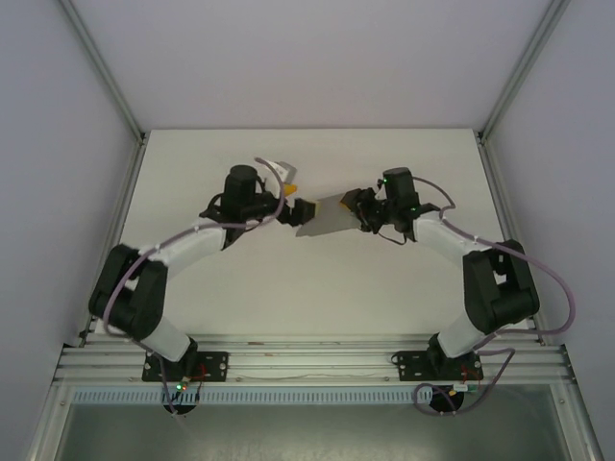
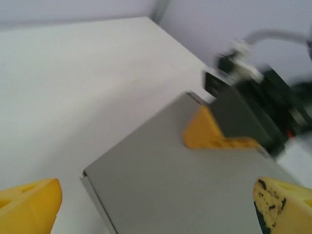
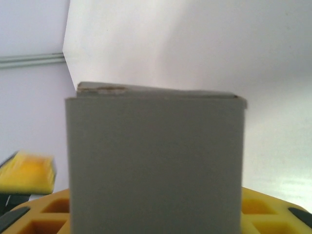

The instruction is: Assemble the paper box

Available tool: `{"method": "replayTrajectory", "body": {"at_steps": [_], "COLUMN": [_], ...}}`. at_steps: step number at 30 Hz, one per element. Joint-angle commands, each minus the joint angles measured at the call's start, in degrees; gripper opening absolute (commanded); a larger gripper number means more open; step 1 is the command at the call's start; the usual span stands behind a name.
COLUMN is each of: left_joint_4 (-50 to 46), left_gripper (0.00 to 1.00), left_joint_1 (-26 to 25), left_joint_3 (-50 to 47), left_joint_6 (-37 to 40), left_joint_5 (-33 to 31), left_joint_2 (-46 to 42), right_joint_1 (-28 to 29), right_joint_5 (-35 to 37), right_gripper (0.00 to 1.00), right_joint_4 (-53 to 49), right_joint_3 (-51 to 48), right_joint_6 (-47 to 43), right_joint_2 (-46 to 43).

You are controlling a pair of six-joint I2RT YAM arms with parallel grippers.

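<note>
The paper box point(image 1: 325, 217) is a flat grey cardboard piece held above the white table between the two arms. My right gripper point(image 1: 356, 206) is shut on its right end. In the left wrist view one of its yellow fingers point(image 2: 208, 132) lies on the box's point(image 2: 180, 180) upper face. In the right wrist view the grey box point(image 3: 155, 161) stands upright, covering most of my right gripper point(image 3: 156, 217). My left gripper point(image 1: 292, 204) is open at the box's left end. Its yellow fingertips point(image 2: 30, 204) stand wide apart on either side of the box, not touching it.
The white table point(image 1: 240, 288) lies beneath, walled by grey panels and aluminium posts point(image 1: 504, 86) at the back corners. The arm bases sit on a rail point(image 1: 307, 365) at the near edge. The left gripper's yellow finger point(image 3: 28, 171) shows blurred at the left of the right wrist view.
</note>
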Motion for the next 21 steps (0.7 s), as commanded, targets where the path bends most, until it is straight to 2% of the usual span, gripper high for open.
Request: {"method": "replayTrajectory", "body": {"at_steps": [1, 5, 6, 10, 12, 15, 21], "left_joint_4": [-14.4, -26.1, -26.9, -28.7, -28.4, -23.3, -18.6], "left_gripper": [1.0, 1.0, 1.0, 1.0, 1.0, 1.0, 1.0], "left_joint_1": [-7.2, -8.9, -9.1, -10.2, -10.5, -10.6, -11.1], "left_joint_3": [-0.5, 2.6, 3.2, 6.1, 7.1, 6.0, 3.6], "left_joint_6": [28.1, 39.8, 40.8, 42.4, 42.4, 43.1, 44.2], "left_joint_5": [-9.7, -7.3, -9.0, -18.8, -22.6, -24.4, -25.0], "left_joint_2": [-3.6, -4.0, -3.6, -0.3, 1.1, 1.7, 1.2], "right_joint_1": [-1.2, -2.0, -2.0, -2.0, -2.0, -2.2, -2.0], "right_joint_5": [-5.7, -10.5, -11.5, -12.2, -13.0, -14.2, -16.9], "right_gripper": [0.51, 0.57, 0.57, 0.46, 0.43, 0.36, 0.35], "right_joint_4": [-10.5, -17.5, -18.0, -18.8, -19.6, -19.6, -16.1], "right_joint_3": [2.9, 6.6, 7.0, 7.3, 7.7, 7.2, 6.0], "right_joint_6": [9.4, 10.9, 10.9, 11.6, 11.3, 12.5, 16.2], "right_joint_2": [-1.6, -1.1, -1.1, -1.7, -1.8, -2.1, -4.1]}}
